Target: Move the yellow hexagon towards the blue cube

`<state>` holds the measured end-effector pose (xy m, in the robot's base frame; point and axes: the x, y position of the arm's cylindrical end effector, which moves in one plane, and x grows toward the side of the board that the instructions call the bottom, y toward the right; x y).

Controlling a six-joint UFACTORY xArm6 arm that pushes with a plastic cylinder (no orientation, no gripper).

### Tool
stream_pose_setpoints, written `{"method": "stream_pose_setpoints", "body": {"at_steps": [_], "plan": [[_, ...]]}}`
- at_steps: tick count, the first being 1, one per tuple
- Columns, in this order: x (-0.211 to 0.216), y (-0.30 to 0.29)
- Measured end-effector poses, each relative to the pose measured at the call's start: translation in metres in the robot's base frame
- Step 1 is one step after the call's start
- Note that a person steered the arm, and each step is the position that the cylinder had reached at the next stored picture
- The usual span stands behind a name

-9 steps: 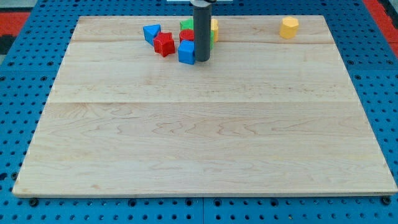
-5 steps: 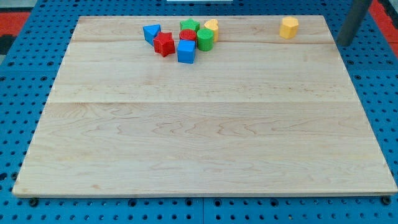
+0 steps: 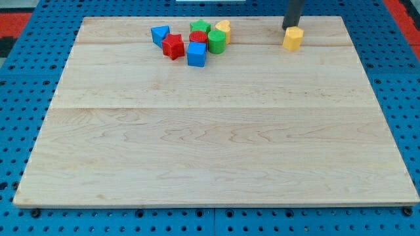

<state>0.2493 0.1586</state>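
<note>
The yellow hexagon (image 3: 293, 38) sits near the board's top right. My tip (image 3: 291, 27) stands right behind it, on its top side, touching or nearly touching it. The blue cube (image 3: 196, 55) sits to the left, at the lower edge of a cluster of blocks near the board's top middle. The hexagon is well apart from the cube.
The cluster holds a red star (image 3: 173, 46), a blue triangular block (image 3: 159, 34), a red block (image 3: 198, 37), two green blocks (image 3: 216, 40) (image 3: 199, 27) and a second yellow block (image 3: 224, 28). The wooden board (image 3: 216, 151) lies on a blue pegboard.
My tip left the blue cube, swung off the board's right edge, then came to the hexagon's top side. The hexagon has shifted down and left.
</note>
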Motion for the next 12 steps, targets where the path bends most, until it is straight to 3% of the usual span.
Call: {"method": "stream_pose_setpoints", "body": {"at_steps": [1, 5, 6, 7, 8, 9, 10, 12], "plan": [[0.047, 0.004], [0.162, 0.063], [0.182, 0.026], [0.176, -0.071], [0.145, -0.047], [0.145, 0.027], [0.115, 0.024], [0.108, -0.161]]}}
